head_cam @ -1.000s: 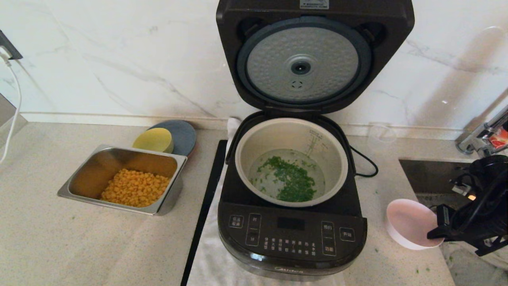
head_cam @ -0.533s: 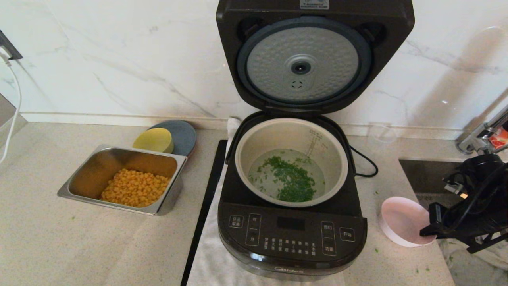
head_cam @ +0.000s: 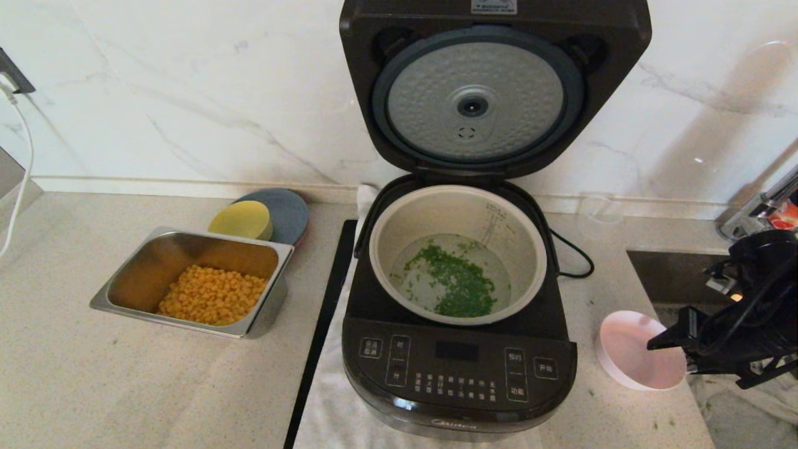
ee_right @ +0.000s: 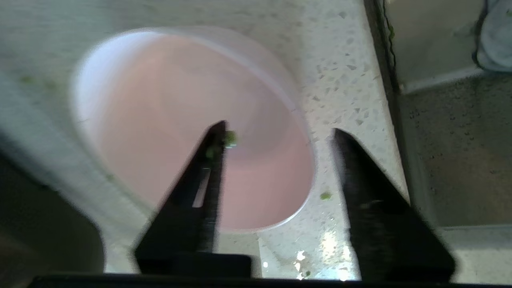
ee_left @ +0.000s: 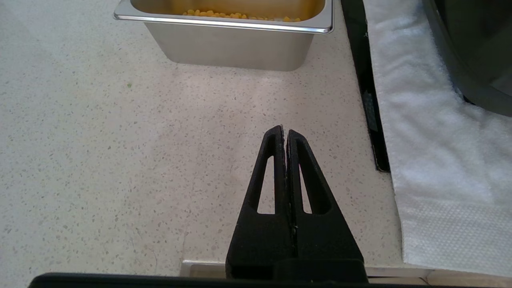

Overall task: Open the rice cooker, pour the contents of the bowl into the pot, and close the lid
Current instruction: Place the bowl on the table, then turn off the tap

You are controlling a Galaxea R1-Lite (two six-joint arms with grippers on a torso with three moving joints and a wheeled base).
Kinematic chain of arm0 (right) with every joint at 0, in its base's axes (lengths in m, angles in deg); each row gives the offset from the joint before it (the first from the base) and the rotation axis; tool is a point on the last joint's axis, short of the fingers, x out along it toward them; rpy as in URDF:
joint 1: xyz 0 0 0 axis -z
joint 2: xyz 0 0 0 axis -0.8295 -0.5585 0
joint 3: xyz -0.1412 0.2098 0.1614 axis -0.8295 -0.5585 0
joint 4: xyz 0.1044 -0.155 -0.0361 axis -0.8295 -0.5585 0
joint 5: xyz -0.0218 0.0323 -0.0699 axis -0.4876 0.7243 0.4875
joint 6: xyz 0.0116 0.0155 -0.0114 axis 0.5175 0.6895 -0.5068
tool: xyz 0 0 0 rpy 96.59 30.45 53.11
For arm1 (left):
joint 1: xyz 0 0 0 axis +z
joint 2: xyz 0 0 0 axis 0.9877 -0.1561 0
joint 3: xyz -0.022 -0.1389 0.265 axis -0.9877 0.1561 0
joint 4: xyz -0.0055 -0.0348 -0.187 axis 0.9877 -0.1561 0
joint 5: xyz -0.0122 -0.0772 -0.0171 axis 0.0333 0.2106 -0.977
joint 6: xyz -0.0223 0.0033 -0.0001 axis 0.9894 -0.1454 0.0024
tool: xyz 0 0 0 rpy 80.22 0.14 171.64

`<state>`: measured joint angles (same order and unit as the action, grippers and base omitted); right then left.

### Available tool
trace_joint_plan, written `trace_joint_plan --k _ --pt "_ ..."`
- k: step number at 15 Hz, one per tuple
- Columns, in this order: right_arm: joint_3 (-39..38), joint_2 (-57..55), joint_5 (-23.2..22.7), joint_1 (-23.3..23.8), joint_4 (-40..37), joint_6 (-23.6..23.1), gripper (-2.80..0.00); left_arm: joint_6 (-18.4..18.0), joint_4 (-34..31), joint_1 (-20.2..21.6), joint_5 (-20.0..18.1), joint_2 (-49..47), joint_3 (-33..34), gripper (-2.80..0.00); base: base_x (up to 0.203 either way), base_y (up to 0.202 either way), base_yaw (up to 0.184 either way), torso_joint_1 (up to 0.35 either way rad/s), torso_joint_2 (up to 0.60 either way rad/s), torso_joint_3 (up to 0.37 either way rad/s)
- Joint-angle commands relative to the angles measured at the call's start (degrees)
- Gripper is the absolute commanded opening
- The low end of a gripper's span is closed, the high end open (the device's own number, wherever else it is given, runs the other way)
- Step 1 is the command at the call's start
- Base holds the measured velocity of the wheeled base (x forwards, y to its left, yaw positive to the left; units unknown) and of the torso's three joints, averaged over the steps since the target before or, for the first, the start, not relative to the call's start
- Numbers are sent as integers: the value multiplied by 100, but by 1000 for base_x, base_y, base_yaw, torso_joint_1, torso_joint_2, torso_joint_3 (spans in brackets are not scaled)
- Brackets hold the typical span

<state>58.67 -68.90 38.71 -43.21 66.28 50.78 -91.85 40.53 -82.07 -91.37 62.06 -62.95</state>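
My right gripper [ee_right: 276,132] has its fingers spread, straddling the rim of the empty bowl [head_cam: 639,349] near the desk's right edge. The lid [head_cam: 492,87], stiff and hinged, stands open; I'd press its top edge down.

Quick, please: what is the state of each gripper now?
Left gripper: closed, holding nothing, above the counter.
Right gripper: open, one finger over the empty bowl, one outside its rim.
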Motion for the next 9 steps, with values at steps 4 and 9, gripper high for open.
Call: trace_joint_plan --k 4,9 --pt "315 1267 -236 10 -555 26 0 -2 -3 -1 -2 6 0 -280 0 0 0 0 0 0" --pt "715 1638 254 540 -573 24 -280 -2 -3 -1 -2 6 0 -280 0 0 0 0 0 0"
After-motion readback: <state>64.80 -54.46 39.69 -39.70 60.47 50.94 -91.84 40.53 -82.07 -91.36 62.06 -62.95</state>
